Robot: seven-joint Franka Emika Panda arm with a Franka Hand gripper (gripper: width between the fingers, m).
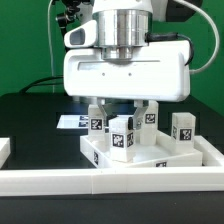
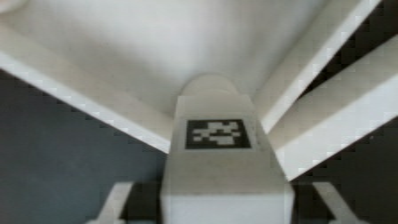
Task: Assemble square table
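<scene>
The white square tabletop [image 1: 135, 157] lies flat near the front, inside the corner of the border wall. My gripper [image 1: 122, 126] hangs straight down over it, shut on a white leg [image 1: 122, 138] with its tag facing the camera. In the wrist view that leg [image 2: 219, 150] runs out between my fingers [image 2: 121, 200], tag up, with my gripper [image 2: 222, 208] closed around its near end. Three more tagged legs stand upright behind: one at the exterior view's left [image 1: 97, 122], one just right of the gripper [image 1: 150, 117], one further right [image 1: 183, 128].
The long white L-shaped border wall [image 1: 100, 182] runs along the front and up the exterior view's right side. The marker board [image 1: 68, 122] lies flat on the black table behind, at the left. A small white block end [image 1: 4, 150] shows at the left edge.
</scene>
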